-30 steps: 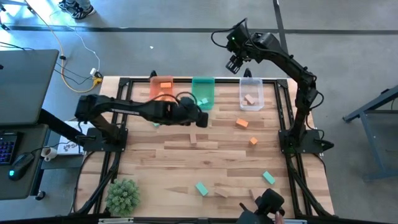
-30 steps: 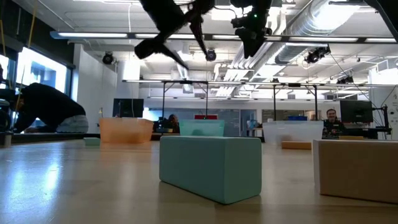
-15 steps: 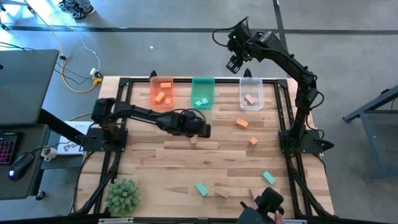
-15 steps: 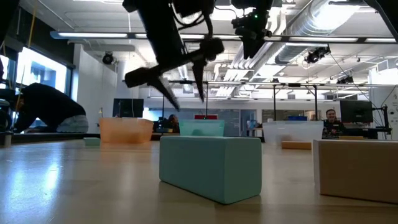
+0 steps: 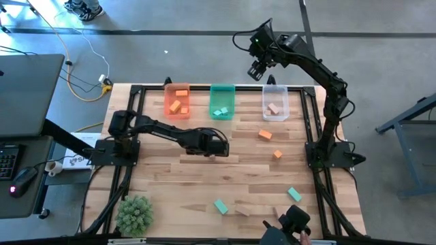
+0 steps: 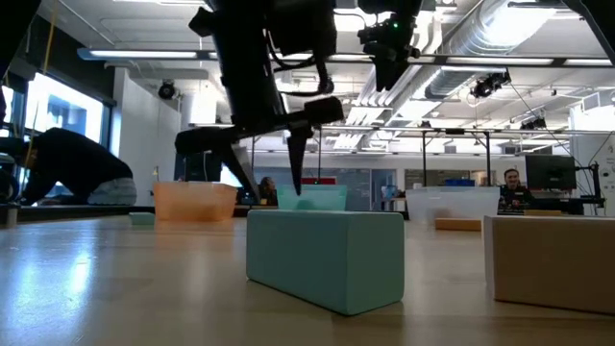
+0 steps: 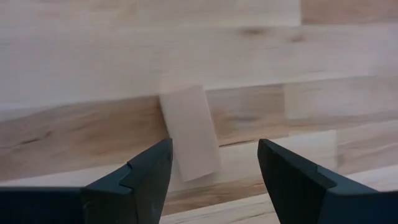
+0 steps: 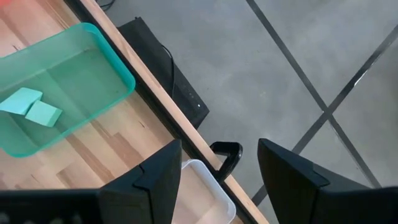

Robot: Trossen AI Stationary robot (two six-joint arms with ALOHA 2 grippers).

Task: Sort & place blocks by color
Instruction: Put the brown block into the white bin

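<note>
My left gripper (image 5: pixel 218 147) is open and points down over the middle of the table. In the left wrist view the left gripper (image 7: pixel 214 145) hovers above a tan wooden block (image 7: pixel 189 132) lying flat on the table; the block sits closer to one finger. My right gripper (image 5: pixel 257 69) waits open, high over the far edge; its wrist view (image 8: pixel 217 155) looks down on the green bin (image 8: pixel 56 93). Loose blocks lie flat on the table: orange ones (image 5: pixel 265 135) (image 5: pixel 277 154), teal ones (image 5: pixel 293 194) (image 5: pixel 221 205) and tan ones (image 5: pixel 242 210).
Three bins stand along the far edge: an orange bin (image 5: pixel 177 101) with orange blocks, the green bin (image 5: pixel 222 102) with two teal blocks, and a clear bin (image 5: pixel 275 105) with a tan block. A green plant (image 5: pixel 134 214) sits at the near left corner. People show in the room beyond.
My left gripper has drawn back from beside the green bin toward the near edge and come down over the tan block in the middle of the table. It stays open. No block has moved.
</note>
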